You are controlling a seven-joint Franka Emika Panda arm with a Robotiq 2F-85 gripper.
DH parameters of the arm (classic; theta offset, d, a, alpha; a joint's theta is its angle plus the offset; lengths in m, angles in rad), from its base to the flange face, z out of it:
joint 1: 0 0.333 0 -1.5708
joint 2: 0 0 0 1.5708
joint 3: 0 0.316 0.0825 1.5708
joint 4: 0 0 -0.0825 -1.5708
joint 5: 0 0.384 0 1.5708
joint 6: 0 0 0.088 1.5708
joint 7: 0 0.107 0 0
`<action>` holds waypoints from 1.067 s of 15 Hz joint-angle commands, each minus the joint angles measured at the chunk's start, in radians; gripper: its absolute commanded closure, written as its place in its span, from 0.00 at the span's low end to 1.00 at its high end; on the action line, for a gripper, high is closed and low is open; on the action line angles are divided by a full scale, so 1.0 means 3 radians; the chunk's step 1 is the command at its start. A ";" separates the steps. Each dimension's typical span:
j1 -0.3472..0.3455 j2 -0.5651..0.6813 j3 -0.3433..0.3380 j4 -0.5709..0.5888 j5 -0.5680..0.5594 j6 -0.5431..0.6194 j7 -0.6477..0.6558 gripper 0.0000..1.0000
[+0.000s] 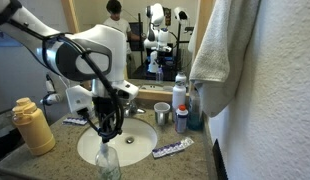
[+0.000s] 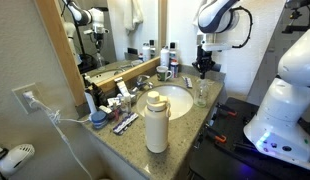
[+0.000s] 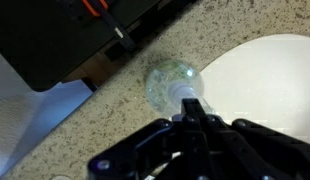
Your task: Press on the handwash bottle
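The handwash bottle [image 1: 107,161] is small, clear and greyish, and stands on the counter's front edge by the sink. It also shows in an exterior view [image 2: 202,94] and from above in the wrist view [image 3: 169,79]. My gripper [image 1: 106,128] hangs straight above it, fingers pointing down, and also shows in an exterior view [image 2: 203,68]. In the wrist view the fingers [image 3: 194,112] are shut together, with their tips on or just over the narrow pump head. I cannot tell whether they touch it.
A large mustard-yellow bottle [image 1: 33,126] stands on the counter corner, also in an exterior view [image 2: 155,122]. The white basin [image 2: 176,100] lies behind the handwash bottle. A cup [image 1: 162,117], a tall white can [image 1: 180,96], a tube [image 1: 173,149] and a hanging towel [image 1: 221,50] are nearby.
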 commanded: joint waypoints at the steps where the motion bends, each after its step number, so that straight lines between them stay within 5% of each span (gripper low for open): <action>1: 0.0027 0.0025 0.0034 -0.0135 -0.0017 0.0052 0.0039 1.00; 16: -0.0044 -0.0290 0.0077 -0.0185 -0.0211 -0.0059 0.0139 1.00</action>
